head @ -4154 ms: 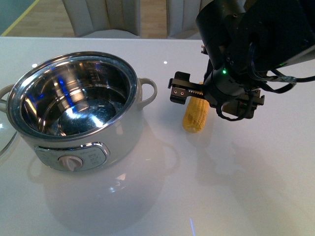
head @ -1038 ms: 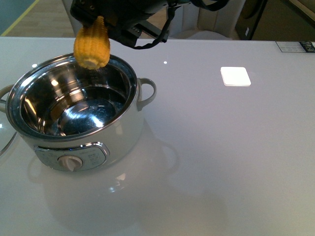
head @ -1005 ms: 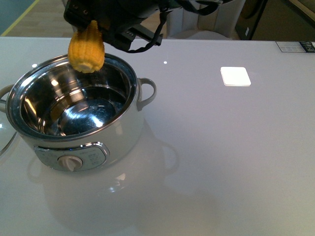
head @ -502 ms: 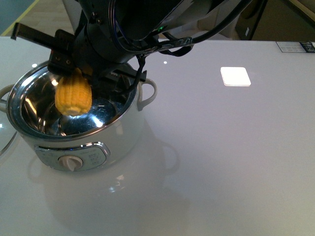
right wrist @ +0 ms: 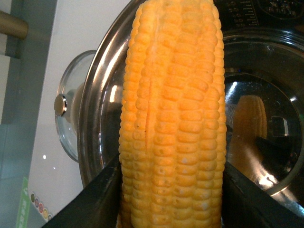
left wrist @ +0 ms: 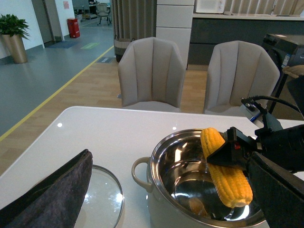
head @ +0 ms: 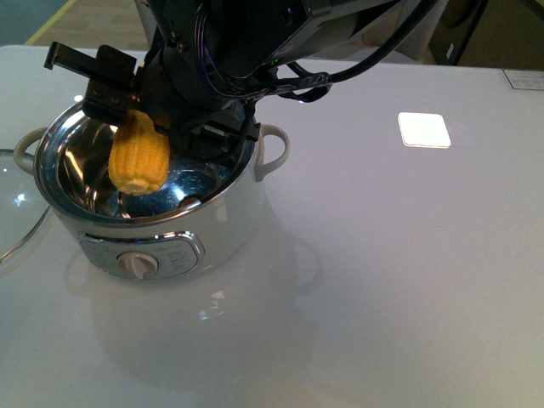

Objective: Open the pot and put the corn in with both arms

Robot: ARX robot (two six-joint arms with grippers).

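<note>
The white pot (head: 231,228) stands open at the left of the table, its steel bowl bare. My right gripper (head: 146,126) is opening around the yellow corn (head: 138,158) and holds it tilted, its lower end inside the bowl above the bottom. In the right wrist view the corn (right wrist: 173,118) fills the middle between the black fingers (right wrist: 102,199), over the pot's rim (right wrist: 102,95). My left gripper (left wrist: 170,157) is open and empty, back from the pot (left wrist: 156,164), looking at the corn (left wrist: 228,175).
The glass lid (head: 15,204) lies flat on the table left of the pot; it also shows in the left wrist view (left wrist: 102,194) and the right wrist view (right wrist: 71,118). A bright white square (head: 423,129) shows on the table at the right. Two chairs (left wrist: 152,71) stand behind the table.
My right gripper lifted the corn from the table on the right, carried it over the pot and lowered it inside the rim. The last half second shows little further drop.
</note>
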